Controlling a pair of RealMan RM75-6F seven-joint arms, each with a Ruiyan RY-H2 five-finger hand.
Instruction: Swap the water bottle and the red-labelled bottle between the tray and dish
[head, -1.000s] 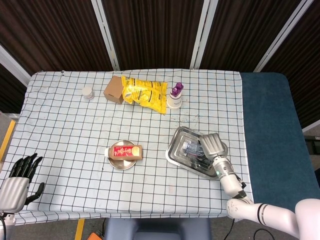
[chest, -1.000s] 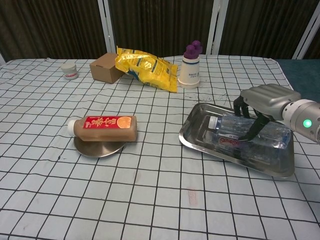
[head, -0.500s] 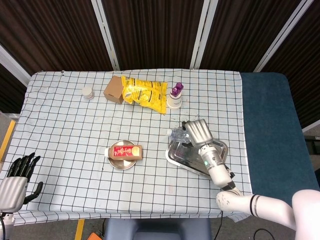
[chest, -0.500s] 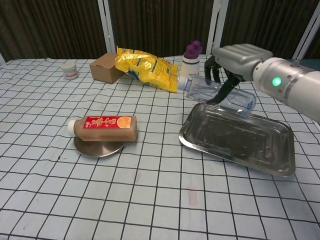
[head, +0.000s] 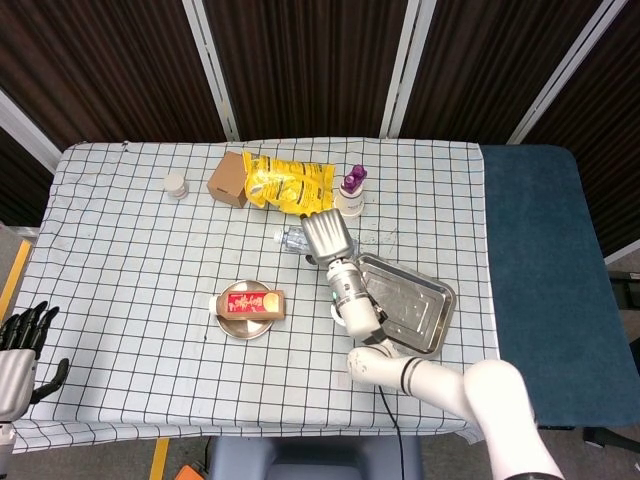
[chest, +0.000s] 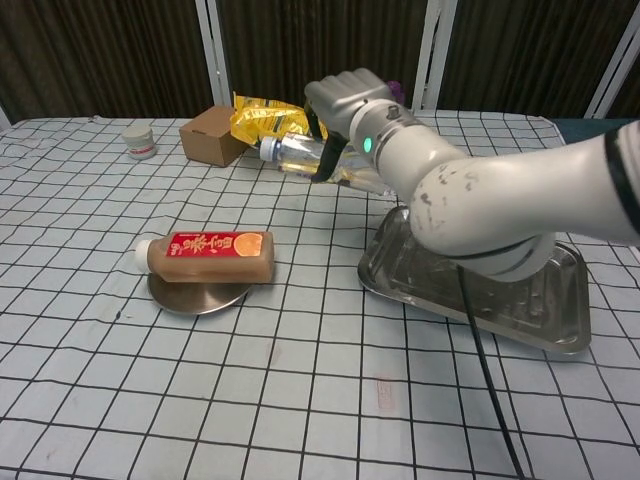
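Observation:
My right hand (head: 327, 237) (chest: 345, 103) grips the clear water bottle (chest: 295, 153) (head: 294, 240) and holds it in the air, lying sideways with its white cap pointing left, left of the steel tray (head: 425, 305) (chest: 540, 300). The tray holds nothing. The red-labelled bottle (head: 252, 302) (chest: 208, 256) lies on its side on the small round metal dish (head: 238, 327) (chest: 195, 296) near the table's middle. My left hand (head: 22, 345) hangs off the table's front left corner with fingers apart, holding nothing.
At the back stand a cardboard box (head: 227, 179) (chest: 210, 141), a yellow snack bag (head: 290, 188) (chest: 290, 130), a white cup with a purple top (head: 351, 192) and a small white jar (head: 176, 185) (chest: 139, 141). A checked cloth (head: 130, 260) covers the table.
My right hand lifted the water bottle out of the tray and carried it left and up over the table. The left hand shifted slightly sideways at the frame's edge.

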